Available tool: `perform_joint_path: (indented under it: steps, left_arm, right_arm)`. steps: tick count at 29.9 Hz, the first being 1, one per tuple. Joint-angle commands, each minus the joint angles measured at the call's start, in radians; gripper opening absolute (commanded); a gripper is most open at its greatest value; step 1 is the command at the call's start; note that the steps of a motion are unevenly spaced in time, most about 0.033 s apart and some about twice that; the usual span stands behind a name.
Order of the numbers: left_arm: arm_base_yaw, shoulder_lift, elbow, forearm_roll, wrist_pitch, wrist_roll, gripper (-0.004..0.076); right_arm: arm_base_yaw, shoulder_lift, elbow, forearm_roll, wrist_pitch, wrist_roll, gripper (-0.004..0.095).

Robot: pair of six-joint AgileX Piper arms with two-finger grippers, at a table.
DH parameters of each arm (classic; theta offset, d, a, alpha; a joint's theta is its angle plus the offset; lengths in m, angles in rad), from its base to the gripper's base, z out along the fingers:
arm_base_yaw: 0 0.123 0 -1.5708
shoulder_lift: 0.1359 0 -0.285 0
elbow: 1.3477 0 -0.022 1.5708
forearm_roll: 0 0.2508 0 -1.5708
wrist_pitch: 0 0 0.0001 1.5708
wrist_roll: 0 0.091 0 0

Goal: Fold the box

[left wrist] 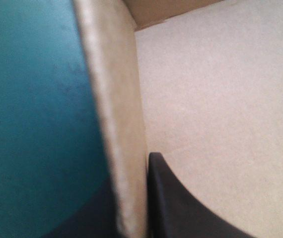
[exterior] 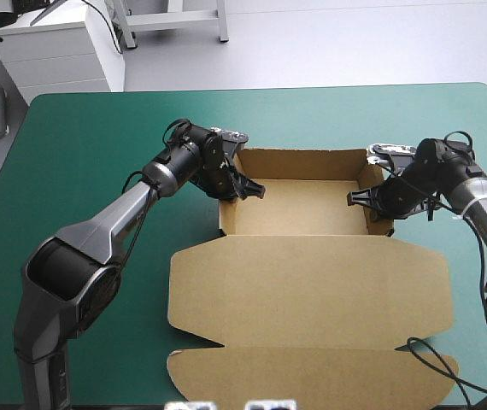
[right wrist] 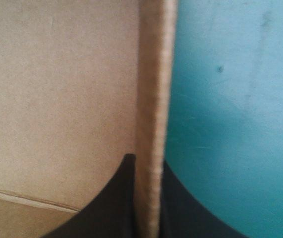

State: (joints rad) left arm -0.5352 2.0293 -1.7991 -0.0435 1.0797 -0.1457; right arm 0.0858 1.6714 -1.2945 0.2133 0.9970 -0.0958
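The brown box (exterior: 303, 209) stands as an open tray with its back and side walls raised. Its lid (exterior: 312, 282) lies flat toward the table's front edge. My left gripper (exterior: 242, 190) is at the tray's left wall and my right gripper (exterior: 365, 201) at the right wall. In the left wrist view the left wall (left wrist: 116, 124) runs upright between the black fingers (left wrist: 181, 208) of my left gripper (left wrist: 131, 198), which is shut on it. In the right wrist view the right wall (right wrist: 154, 99) sits the same way in my right gripper (right wrist: 149, 198), one finger inside and one outside.
The lid's front flap (exterior: 312, 376) reaches close to the table's front edge. The teal-green cover (exterior: 81, 145) shows on both sides of the box and beyond its back wall.
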Motion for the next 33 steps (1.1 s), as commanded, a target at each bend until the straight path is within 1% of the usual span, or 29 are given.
perform_joint_path:
  steps: [1, 5, 6, 8, 10, 12, 14, 15, 17, 18, 20, 24, 30, 33]
  left_arm:
    - [0.013, -0.057, -0.02, 0.074, 0.02, 0.078, -0.0007]
    - [0.013, -0.057, -0.02, 0.043, 0.02, 0.08, -0.0006]
    - [0.013, -0.057, -0.02, 0.037, 0.02, 0.084, 0.0005]
    - [0.013, -0.057, -0.02, 0.01, 0.02, 0.12, 0.0055]
    - [0.013, -0.057, -0.02, -0.011, 0.024, 0.127, 0.0139]
    - [0.013, -0.057, -0.02, -0.015, 0.031, 0.127, 0.026]
    - [0.013, -0.057, -0.02, -0.015, 0.047, 0.127, 0.0375]
    - [0.013, -0.059, -0.02, -0.013, 0.052, 0.127, 0.0415]
    - [0.013, -0.061, -0.02, -0.011, 0.059, 0.127, 0.0453]
    - [0.013, -0.063, -0.02, -0.011, 0.06, 0.127, 0.0456]
    - [0.013, -0.071, -0.02, -0.016, 0.06, 0.127, 0.0456]
    - [0.013, -0.086, -0.029, -0.018, 0.061, 0.131, 0.0456]
    - [0.013, -0.14, -0.055, -0.034, 0.066, 0.155, 0.0456]
    - [0.013, -0.172, -0.064, -0.053, 0.063, 0.157, 0.0456]
  right_arm:
    - [-0.008, -0.044, -0.036, -0.059, -0.027, -0.032, -0.0012]
    - [-0.008, -0.044, -0.036, -0.091, -0.003, -0.033, -0.0012]
    - [-0.008, -0.044, -0.036, -0.109, 0.002, -0.033, -0.0012]
    - [-0.008, -0.044, -0.036, -0.136, 0.011, -0.033, -0.0008]
    - [-0.008, -0.044, -0.036, -0.15, 0.03, -0.042, 0.0039]
    - [-0.008, -0.044, -0.036, -0.152, 0.05, -0.061, 0.0153]
    - [-0.008, -0.044, -0.036, -0.152, 0.06, -0.064, 0.0326]
    - [-0.008, -0.044, -0.036, -0.148, 0.065, -0.064, 0.0426]
    - [-0.008, -0.044, -0.036, -0.128, 0.065, -0.064, 0.0599]
    - [-0.008, -0.044, -0.036, -0.117, 0.065, -0.064, 0.0675]
    - [-0.008, -0.044, -0.036, -0.106, 0.065, -0.064, 0.0751]
    - [-0.008, -0.044, -0.038, -0.1, 0.062, -0.064, 0.0751]
    - [-0.008, -0.084, -0.04, -0.039, 0.032, -0.069, 0.0739]
    - [-0.008, -0.114, -0.04, -0.03, 0.03, -0.083, 0.0728]
